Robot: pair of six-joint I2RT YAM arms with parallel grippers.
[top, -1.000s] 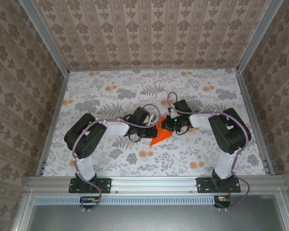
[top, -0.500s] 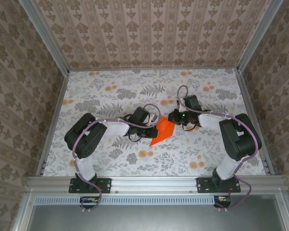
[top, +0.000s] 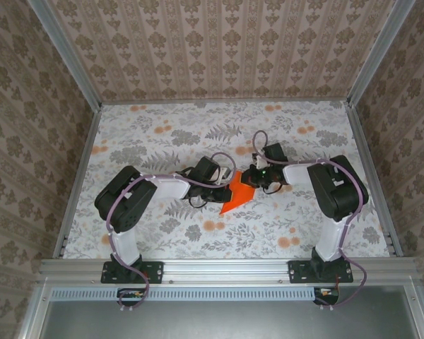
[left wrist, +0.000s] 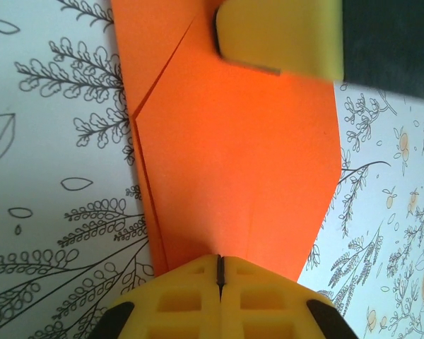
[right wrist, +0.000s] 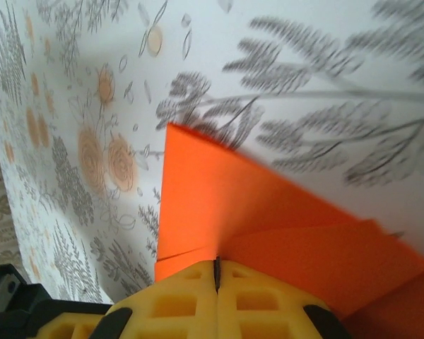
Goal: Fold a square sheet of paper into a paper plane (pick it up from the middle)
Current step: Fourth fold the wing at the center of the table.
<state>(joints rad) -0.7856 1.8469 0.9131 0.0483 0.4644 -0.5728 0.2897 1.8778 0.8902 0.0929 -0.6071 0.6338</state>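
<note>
Likely step: creasing. Paper point(top: 238, 195) lies at table point(top: 148, 134) centre. Left gripper point(left wrist: 219, 272) at its 9 o'clock, right gripper point(right wrist: 216, 272) at 2 o'clock: both closed, tips on paper, clamping nothing. Next, probably: left gripper opens.

- The right tool point(top: 253, 178), lifted clear to the far right of the sheet of paper point(top: 234, 196) half a second ago, has come back onto that sheet's far right edge, jaws closed.
- The right arm's elbow point(top: 337, 187) has swung back toward the sheet.
</note>
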